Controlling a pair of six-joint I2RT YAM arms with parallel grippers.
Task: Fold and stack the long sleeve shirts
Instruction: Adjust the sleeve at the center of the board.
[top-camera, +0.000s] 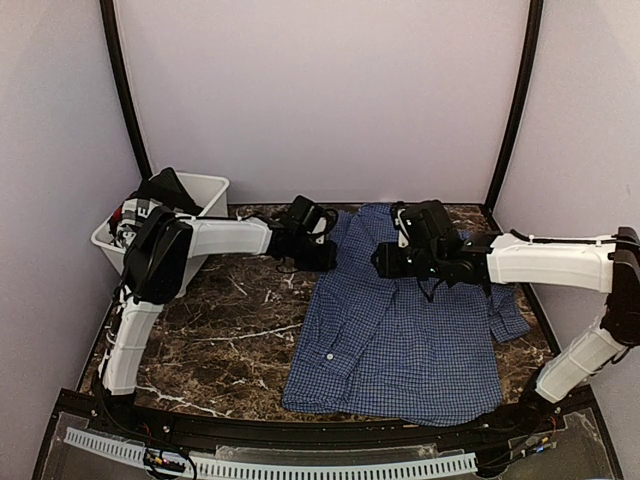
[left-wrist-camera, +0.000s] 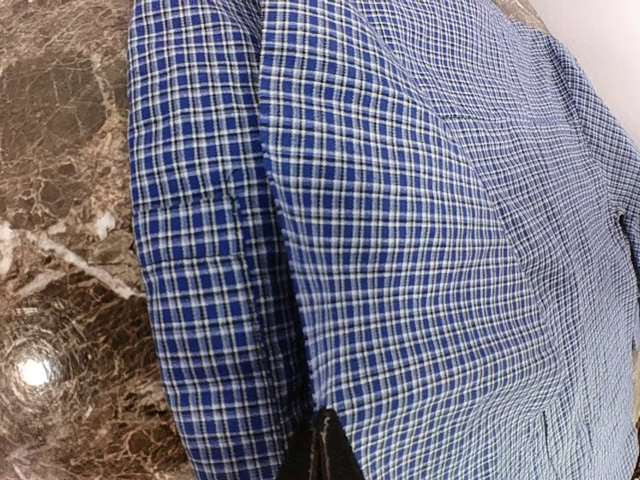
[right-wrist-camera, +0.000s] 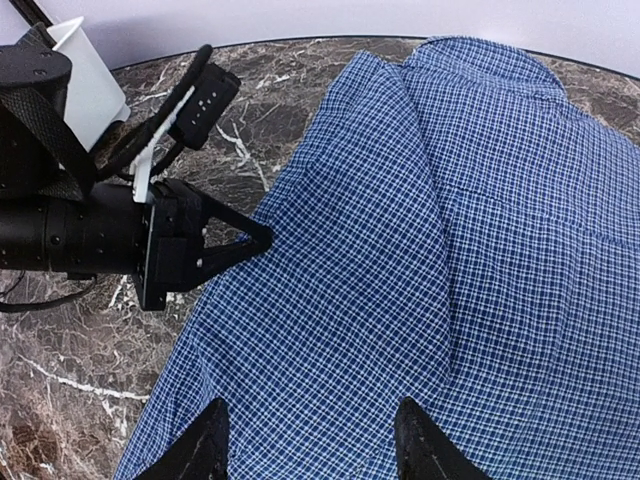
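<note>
Right wrist view: the left claw (right-wrist-camera: 252, 238) is clenched on the blue checked shirt (right-wrist-camera: 450, 260) at its left edge, toward the far edge of the worktop (right-wrist-camera: 60, 390). The right claw (right-wrist-camera: 312, 448) hangs released above the cloth.

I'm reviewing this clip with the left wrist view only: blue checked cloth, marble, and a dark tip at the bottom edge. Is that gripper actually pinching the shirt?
Observer: Yes. The right wrist view shows the left gripper shut on the shirt, at the edge on the left arm's side.
Operator: Where is the other arm?
Observer: The right gripper is open over the shirt, with nothing between its fingers.
Operator: Is the shirt folded yet?
Observer: Not that I can see. From above it lies mostly spread out on the table. A white bin stands at the far left corner.
</note>
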